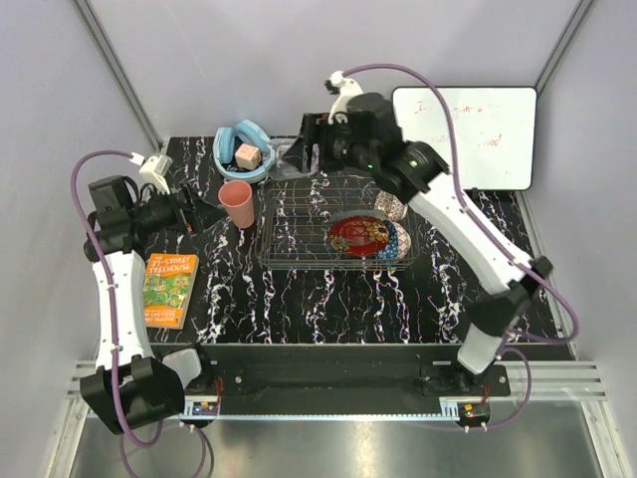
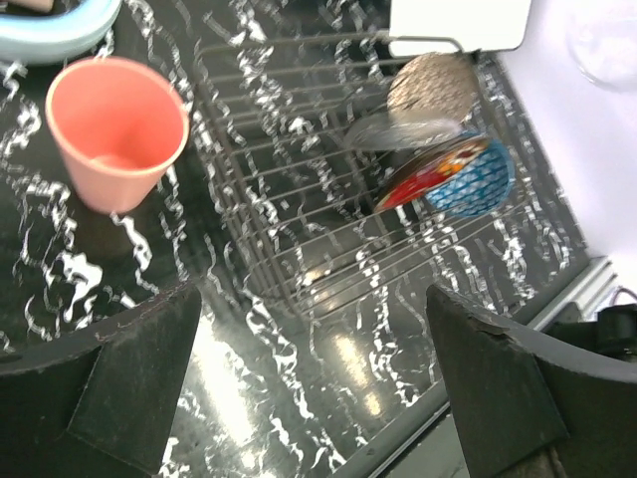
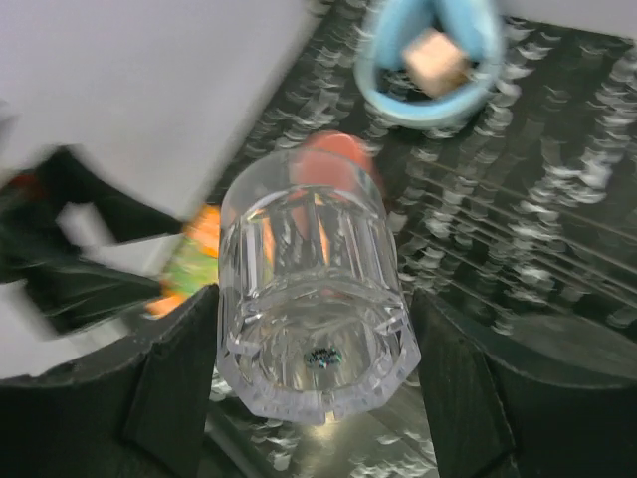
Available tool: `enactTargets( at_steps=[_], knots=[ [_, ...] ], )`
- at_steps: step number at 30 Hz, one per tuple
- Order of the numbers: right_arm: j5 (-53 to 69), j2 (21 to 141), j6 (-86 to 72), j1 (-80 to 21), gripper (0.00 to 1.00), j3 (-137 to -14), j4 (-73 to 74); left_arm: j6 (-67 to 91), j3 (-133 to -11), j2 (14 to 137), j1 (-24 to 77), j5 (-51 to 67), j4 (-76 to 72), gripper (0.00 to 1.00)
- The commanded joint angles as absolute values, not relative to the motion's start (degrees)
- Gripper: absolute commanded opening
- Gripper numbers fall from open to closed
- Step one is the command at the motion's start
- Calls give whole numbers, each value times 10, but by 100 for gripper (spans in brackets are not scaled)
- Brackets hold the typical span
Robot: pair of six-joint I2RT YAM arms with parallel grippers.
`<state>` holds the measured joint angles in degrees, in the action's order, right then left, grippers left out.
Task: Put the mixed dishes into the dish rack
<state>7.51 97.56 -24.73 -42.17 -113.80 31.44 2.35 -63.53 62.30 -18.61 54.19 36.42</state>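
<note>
right jaws closed on the glass tumbler (image 3: 299,249), one finger on each side of it, its base towards the wrist camera; that view is blurred

tumbler is in the air over the far-left corner of the dish rack (image 1: 267,224), off the tabletop (image 1: 438,289), not in the rack yet

right arm (image 1: 468,234) reaches across from the rack's near-right side, over its right end

left jaws wide open with nothing between them, hanging over the tabletop left of the rack, pointing towards it

pink cup (image 1: 237,203) upright, mouth up, on the tabletop just left of the rack's far-left corner, outside it; left jaws near it but apart

in the rack, all at its right end:
- red floral bowl (image 1: 358,236) leaning on edge, inside face showing from above
- blue patterned bowl (image 1: 401,241) just right of it on the rack's right side, looks touching
- speckled bowl (image 1: 390,206) at the far-right corner
- clear glass bowl (image 2: 403,131) between the speckled and red ones, hard to see from the top camera

left half of the rack holds only bare wire

outside the rack: light-blue ring (image 1: 242,139) with a wooden block (image 1: 247,155) inside it, beyond the far-left corner; book (image 1: 170,289) flat on the tabletop well left of the near-left corner; whiteboard (image 1: 465,136) beyond the far-right corner
</note>
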Motion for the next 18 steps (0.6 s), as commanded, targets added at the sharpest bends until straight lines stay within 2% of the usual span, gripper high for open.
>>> enactTargets(
  at_steps=[1,4,9,18],
  knots=[
    [-132,1127,-71,-456,0,-1279,617,-18,-624,605,-186,513,366,99],
    [-197,1211,-34,-475,0,-1385,696,-24,-622,601,-186,512,372,99],
    [-202,1278,-13,-479,0,-1463,694,-26,-616,595,-188,512,373,99],
    [-182,1377,-3,-486,0,-1533,677,-9,-579,600,-188,515,333,99]
  ],
)
